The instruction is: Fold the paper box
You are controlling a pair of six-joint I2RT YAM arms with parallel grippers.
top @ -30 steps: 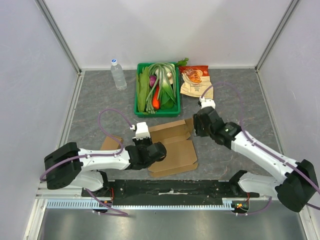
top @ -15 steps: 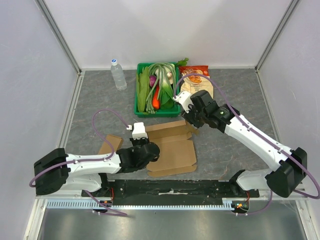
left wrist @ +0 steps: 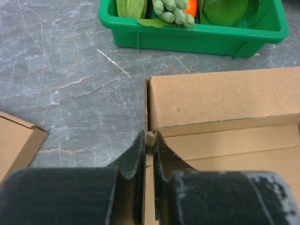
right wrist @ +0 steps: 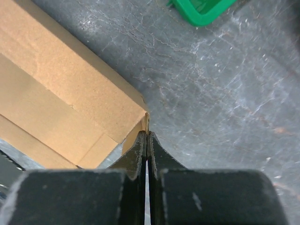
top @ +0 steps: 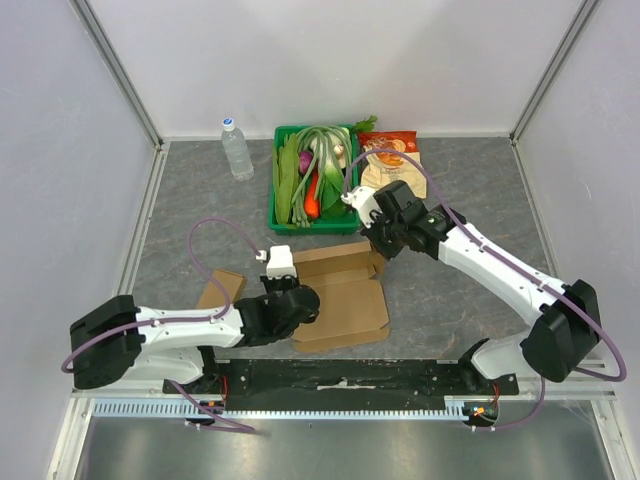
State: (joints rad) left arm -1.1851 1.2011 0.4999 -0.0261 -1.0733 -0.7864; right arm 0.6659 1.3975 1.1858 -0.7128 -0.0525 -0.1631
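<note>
Left gripper point(left wrist: 149, 137), clamped on a tab of the brown cardboard box point(left wrist: 220, 96), is best held steady while the corner pinched by the right gripper point(right wrist: 147, 136) is raised.

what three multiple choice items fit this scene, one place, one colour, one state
1. The water bottle stands: A in the crate; B on the table beside the crate; C on the paper box.
2. The crate is: A blue; B green; C red.
3. The left end effector is: A wide open; B holding the water bottle; C shut on a flap of the paper box.
Answers: 1 B, it stands on bare table; 2 B, green walls; 3 C, a cardboard tab sits pinched in it.
</note>
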